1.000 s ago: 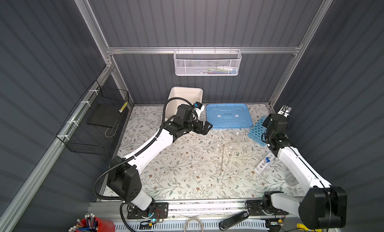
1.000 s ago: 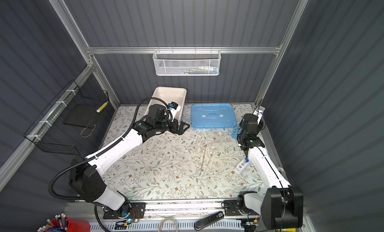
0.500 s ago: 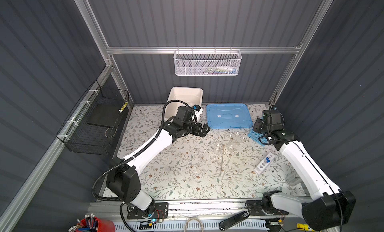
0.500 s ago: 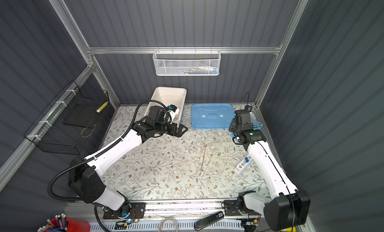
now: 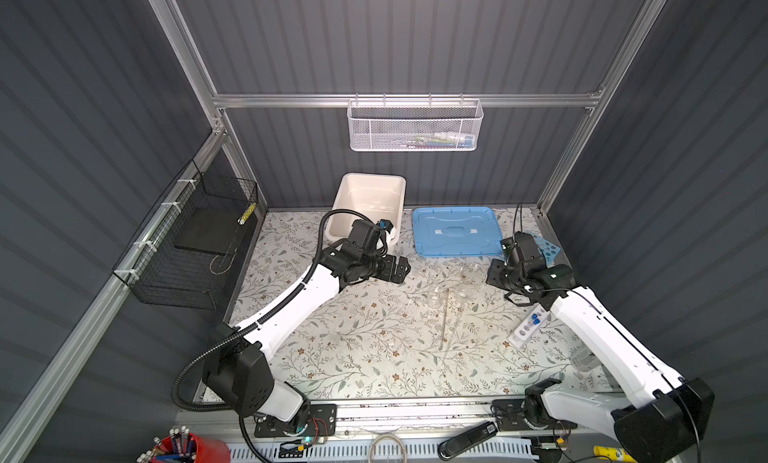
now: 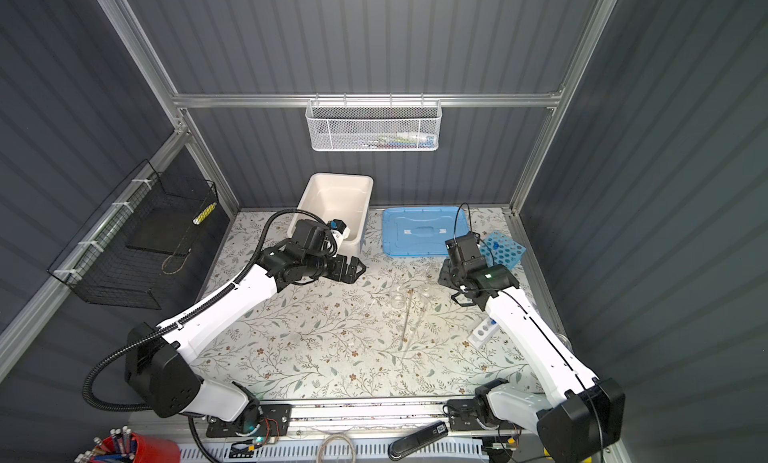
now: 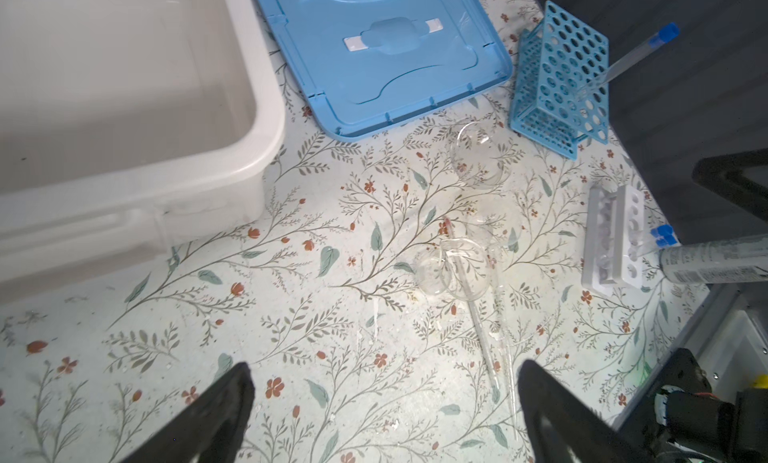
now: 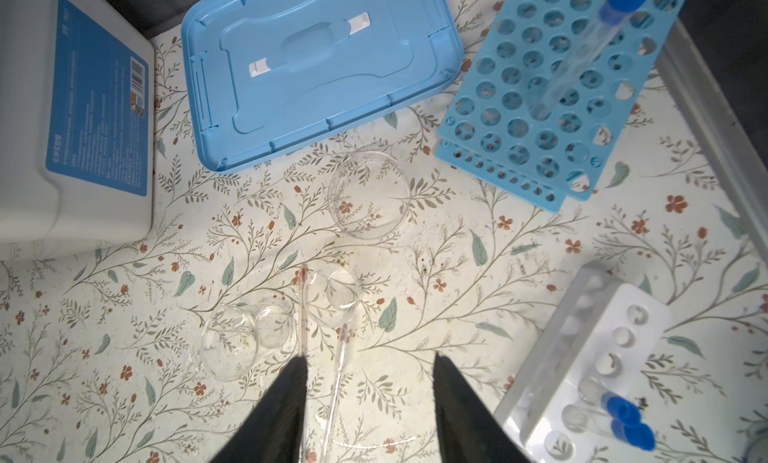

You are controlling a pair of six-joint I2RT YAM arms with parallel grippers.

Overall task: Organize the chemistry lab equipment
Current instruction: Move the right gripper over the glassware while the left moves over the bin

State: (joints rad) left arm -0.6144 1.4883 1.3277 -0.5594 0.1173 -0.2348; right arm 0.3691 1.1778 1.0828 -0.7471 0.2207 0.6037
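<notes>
A sky-blue rack [image 5: 549,249] [image 8: 540,91] stands at the back right with one blue-capped test tube [image 8: 582,49] [image 7: 623,58] leaning in it. A small white rack [image 5: 527,326] [image 8: 582,357] nearer the front holds blue-capped tubes [image 8: 625,421]. Clear beakers [image 5: 471,272] [image 8: 368,195] [image 8: 232,340] and a thin glass rod [image 5: 444,324] [image 8: 302,311] lie mid-table. My right gripper [image 5: 494,276] [image 8: 369,359] is open just right of the glassware, holding nothing. My left gripper [image 5: 399,270] [image 7: 384,367] hangs open and empty, left of the glassware.
A white tub [image 5: 370,203] and its blue lid [image 5: 455,230] sit at the back. A white mesh basket [image 5: 413,126] hangs on the back wall, a black wire basket [image 5: 195,240] on the left wall. A clear cylinder [image 5: 584,359] lies at the right edge.
My right gripper has swung away from the blue rack and come down toward the beakers in the middle. The left gripper has drifted slightly toward the front.
</notes>
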